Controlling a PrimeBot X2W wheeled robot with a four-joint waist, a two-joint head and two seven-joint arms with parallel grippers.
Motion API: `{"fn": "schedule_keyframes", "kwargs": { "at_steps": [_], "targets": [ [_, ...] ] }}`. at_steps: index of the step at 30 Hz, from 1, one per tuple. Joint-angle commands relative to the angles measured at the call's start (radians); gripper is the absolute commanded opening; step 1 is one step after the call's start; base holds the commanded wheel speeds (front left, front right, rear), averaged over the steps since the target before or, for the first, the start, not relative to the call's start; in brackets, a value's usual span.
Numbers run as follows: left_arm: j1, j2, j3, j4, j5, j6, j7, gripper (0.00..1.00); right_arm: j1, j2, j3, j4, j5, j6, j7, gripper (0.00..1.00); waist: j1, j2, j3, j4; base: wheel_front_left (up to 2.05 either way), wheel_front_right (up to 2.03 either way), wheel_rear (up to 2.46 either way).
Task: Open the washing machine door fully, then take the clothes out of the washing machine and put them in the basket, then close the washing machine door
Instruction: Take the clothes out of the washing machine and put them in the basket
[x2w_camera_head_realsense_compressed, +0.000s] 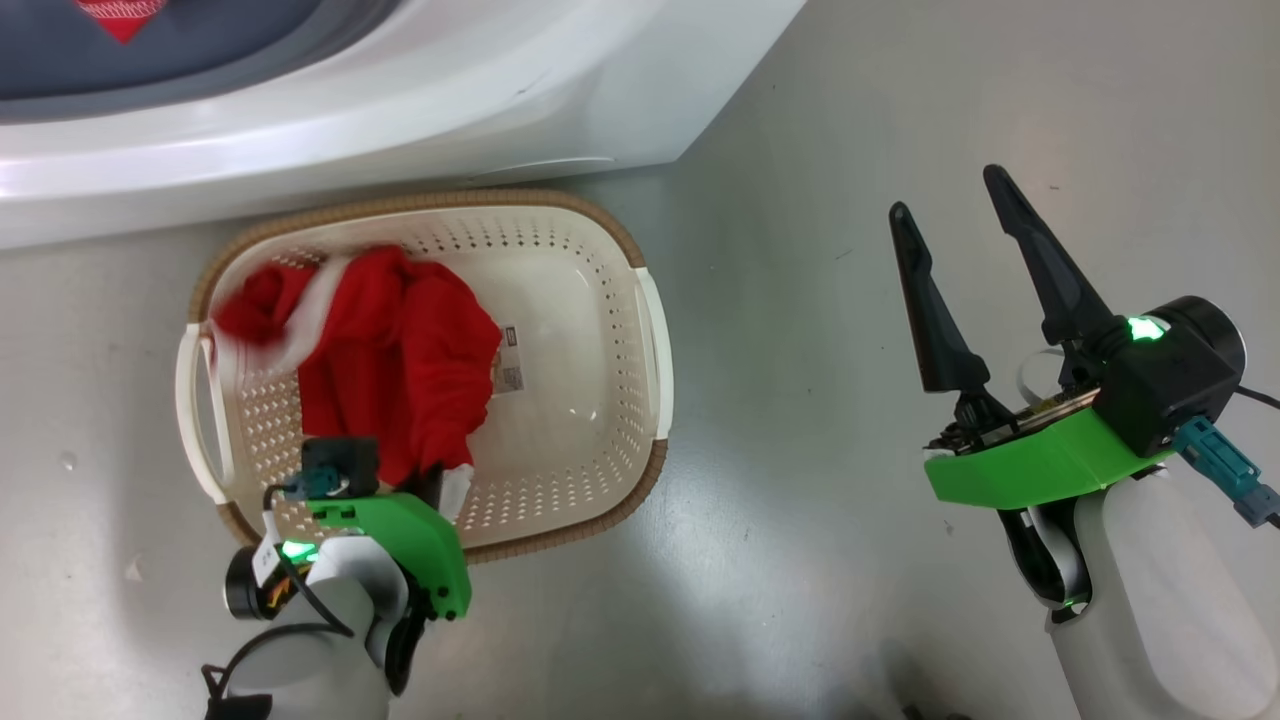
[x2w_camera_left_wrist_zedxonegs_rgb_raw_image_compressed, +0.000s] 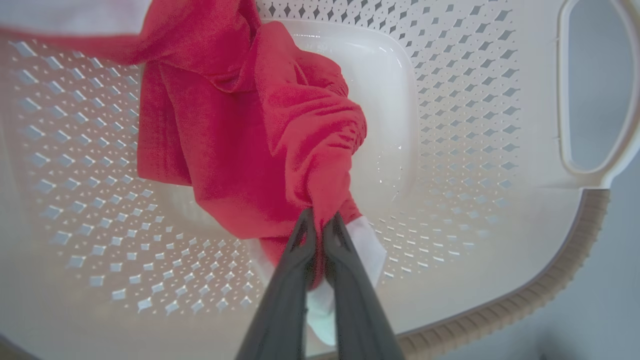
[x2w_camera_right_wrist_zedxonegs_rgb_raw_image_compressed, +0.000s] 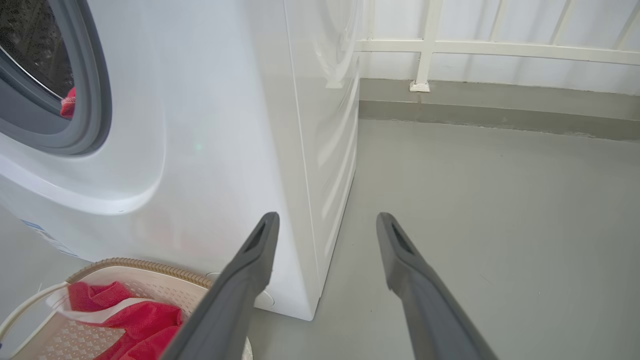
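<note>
The cream basket (x2w_camera_head_realsense_compressed: 655, 330) stands on the floor in front of the white washing machine (x2w_camera_head_realsense_compressed: 400, 110). Red clothes (x2w_camera_head_realsense_compressed: 400, 350) with white trim lie heaped in its left half. My left gripper (x2w_camera_left_wrist_zedxonegs_rgb_raw_image_compressed: 320, 217) hangs over the basket's near side, its fingers pinched on a fold of the red cloth (x2w_camera_left_wrist_zedxonegs_rgb_raw_image_compressed: 260, 125). Another red garment (x2w_camera_right_wrist_zedxonegs_rgb_raw_image_compressed: 69, 102) shows inside the drum behind the grey rubber ring (x2w_camera_right_wrist_zedxonegs_rgb_raw_image_compressed: 90, 100). My right gripper (x2w_camera_head_realsense_compressed: 945, 192) stands open over bare floor to the basket's right, holding nothing. The washing machine door is out of view.
Grey floor (x2w_camera_head_realsense_compressed: 820, 520) spreads around the basket and to the right of the machine. In the right wrist view, a white railing (x2w_camera_right_wrist_zedxonegs_rgb_raw_image_compressed: 500, 47) and a low grey kerb run along the far wall beyond the machine's side panel (x2w_camera_right_wrist_zedxonegs_rgb_raw_image_compressed: 320, 150).
</note>
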Motion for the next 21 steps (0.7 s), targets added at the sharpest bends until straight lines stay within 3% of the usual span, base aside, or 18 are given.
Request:
{"fn": "schedule_keyframes", "kwargs": {
  "at_steps": [1, 14, 21],
  "targets": [
    [0.008, 0.018, 0.013, 0.002, -0.005, 0.01, -0.019, 1.0, 0.012, 0.002, 0.019, -0.02, -0.009, 0.003, -0.006, 1.0, 0.0, -0.0001, -0.004, 0.002, 0.0, 0.0, 0.0],
    [-0.033, 0.046, 0.035, -0.015, -0.005, 0.039, -0.06, 1.0, 0.016, 0.004, 0.017, -0.005, -0.006, 0.003, -0.006, 1.0, 0.0, -0.0001, -0.049, 0.018, 0.0, 0.0, 0.0],
    [0.009, 0.089, 0.099, -0.211, 0.049, 0.101, -0.062, 1.0, 0.028, 0.003, 0.006, 0.001, -0.008, 0.003, -0.006, 1.0, 0.0, -0.0001, -0.104, 0.033, 0.0, 0.0, 0.0]
  ]
}}
